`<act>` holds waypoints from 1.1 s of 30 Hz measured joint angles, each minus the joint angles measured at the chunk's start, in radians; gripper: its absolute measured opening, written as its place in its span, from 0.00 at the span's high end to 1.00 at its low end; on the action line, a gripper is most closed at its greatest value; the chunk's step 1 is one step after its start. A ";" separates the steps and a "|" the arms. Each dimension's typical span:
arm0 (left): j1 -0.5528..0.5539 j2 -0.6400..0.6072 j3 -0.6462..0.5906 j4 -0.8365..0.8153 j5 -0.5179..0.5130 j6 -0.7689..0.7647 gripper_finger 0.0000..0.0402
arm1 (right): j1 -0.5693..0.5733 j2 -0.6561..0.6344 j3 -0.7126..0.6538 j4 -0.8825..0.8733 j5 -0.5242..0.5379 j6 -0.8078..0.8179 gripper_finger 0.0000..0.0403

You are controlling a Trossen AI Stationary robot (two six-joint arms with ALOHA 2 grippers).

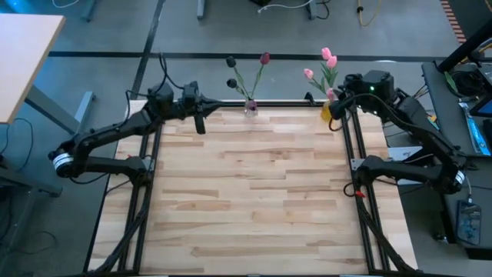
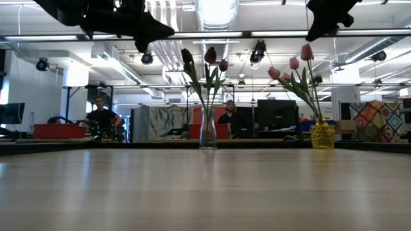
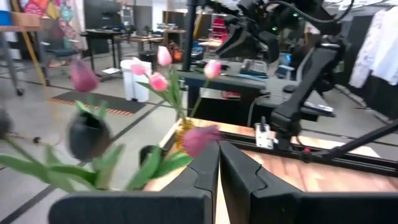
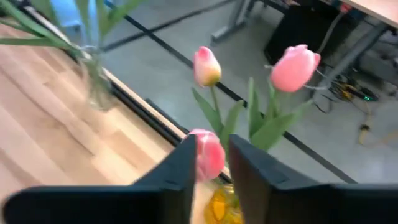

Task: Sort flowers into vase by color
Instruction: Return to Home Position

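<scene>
Worktop (image 1: 254, 200) is bare wood across the mid and lower frame in the high view. Both vases sit on its top edge, upper centre.

The clear vase (image 1: 250, 108) holds 4 dark tulips (image 1: 265, 58). The yellow vase (image 1: 327, 112), a bit to the right of it, holds the pink tulips (image 1: 327, 54), 4 by my count. In the low view both bunches stand upright: clear vase dead centre, yellow one centre-right, well apart.

Left gripper (image 1: 200, 125) hangs over the worktop's upper left, near the clear vase but not touching it. Its jaws are closed, nothing in them.

Right gripper (image 1: 337, 115) is upper right, just beside the yellow vase. Jaws are parted a little. In the right wrist view a pink bud (image 4: 208, 155) shows in the gap, but I can't tell whether it touches either finger.

Bg of the low view: a couple of people (image 2: 101, 117) at desks, far behind the worktop.
</scene>
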 joint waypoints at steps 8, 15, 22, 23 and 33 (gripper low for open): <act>-0.075 -0.034 -0.056 0.033 -0.010 -0.033 1.00 | 0.067 -0.092 -0.042 0.031 -0.078 0.021 0.97; -0.198 -0.090 -0.115 0.035 -0.058 0.005 1.00 | 0.168 -0.179 -0.155 0.093 -0.199 0.075 0.98; -0.301 -0.116 -0.244 0.151 -0.157 0.011 1.00 | 0.263 -0.255 -0.405 0.380 -0.261 0.089 0.98; -0.309 -0.116 -0.264 0.170 -0.161 0.001 1.00 | 0.277 -0.258 -0.443 0.428 -0.265 0.096 0.98; -0.313 -0.143 -0.450 0.285 -0.193 -0.033 1.00 | 0.386 -0.262 -0.748 0.807 -0.270 0.128 0.98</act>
